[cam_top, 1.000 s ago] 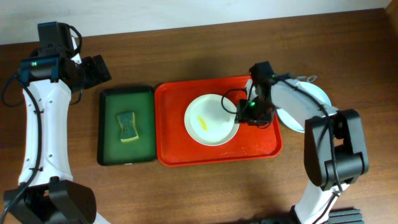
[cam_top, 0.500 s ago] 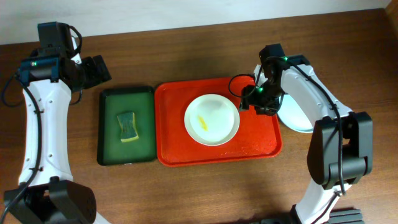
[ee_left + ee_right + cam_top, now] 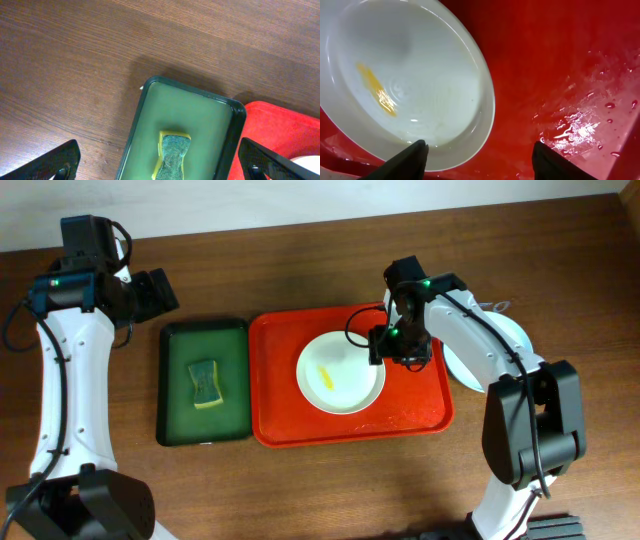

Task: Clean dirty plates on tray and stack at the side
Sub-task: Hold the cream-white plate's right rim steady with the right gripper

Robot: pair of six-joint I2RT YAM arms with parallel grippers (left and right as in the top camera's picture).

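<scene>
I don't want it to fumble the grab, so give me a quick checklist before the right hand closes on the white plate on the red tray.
1. Right hand open: ok.
2. Fingers straddle the white plate rim, one over the plate, one over the red tray: ok.
3. Hand low enough to catch the rim: cannot tell.
4. Plate clean: not ok, yellow smear inside.
5. Left hand open and away from the red tray: ok.
6. Sponge in the green tray, unheld: ok.
</scene>
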